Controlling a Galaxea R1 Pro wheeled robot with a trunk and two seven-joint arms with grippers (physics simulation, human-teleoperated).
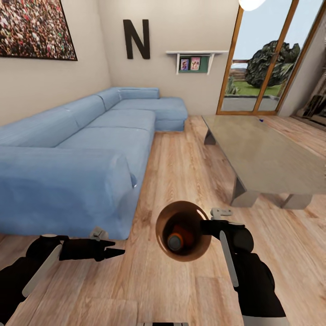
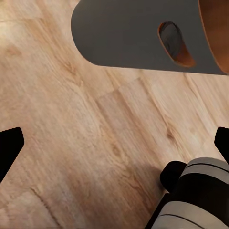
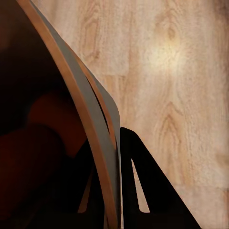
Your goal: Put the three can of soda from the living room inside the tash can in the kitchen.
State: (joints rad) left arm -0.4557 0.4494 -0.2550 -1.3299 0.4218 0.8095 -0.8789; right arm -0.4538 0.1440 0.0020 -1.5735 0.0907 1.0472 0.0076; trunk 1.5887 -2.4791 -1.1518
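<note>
The tash can (image 1: pixel 197 215), a round brown wooden bucket, hangs above the plank floor with my right gripper (image 1: pixel 207 226) shut on its rim. In it lies an orange can of soda (image 1: pixel 175 242) with a grey top, and more orange shows behind it. In the right wrist view the bucket wall (image 3: pixel 90 124) runs between the fingers (image 3: pixel 148 191), with dim orange shapes (image 3: pixel 45 117) inside. My left gripper (image 1: pixel 118 251) hangs open and holds nothing, left of the bucket. Its wrist view looks past the gripper (image 2: pixel 114 143) to the bucket's side and oval hand-hole (image 2: pixel 174 43).
A long blue sofa (image 1: pixel 90 149) fills the left. A shiny low table (image 1: pixel 262 154) stands at the right, with a tiny dark blue thing (image 1: pixel 261 120) at its far end. Pale plank floor (image 1: pixel 181 167) runs between them towards glass doors (image 1: pixel 267 59).
</note>
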